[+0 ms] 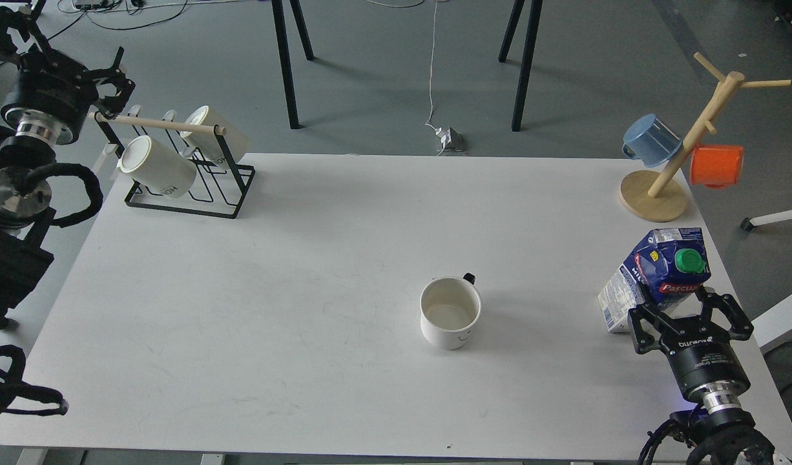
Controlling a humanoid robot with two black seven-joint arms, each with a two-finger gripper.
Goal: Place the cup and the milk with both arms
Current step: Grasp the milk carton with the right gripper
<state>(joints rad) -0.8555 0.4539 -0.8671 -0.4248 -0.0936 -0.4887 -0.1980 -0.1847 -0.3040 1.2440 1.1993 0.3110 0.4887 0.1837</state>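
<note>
The cup (450,313) is a white mug with a small black handle at its far right and a smiley face on its near side. It stands upright in the middle of the white table (305,290). The milk (661,274), a blue and white carton with a green cap and red label, stands near the table's right edge. My right gripper (687,303) is closed on the carton, its fingers on either side of the carton's near face. My left gripper (115,84) is open and empty, raised at the far left beside the mug rack.
A black wire rack (196,187) with cream mugs (157,166) stands at the table's back left. A wooden mug tree (654,194) with a blue cup (651,139) and an orange cup (716,166) stands at the back right, just behind the carton.
</note>
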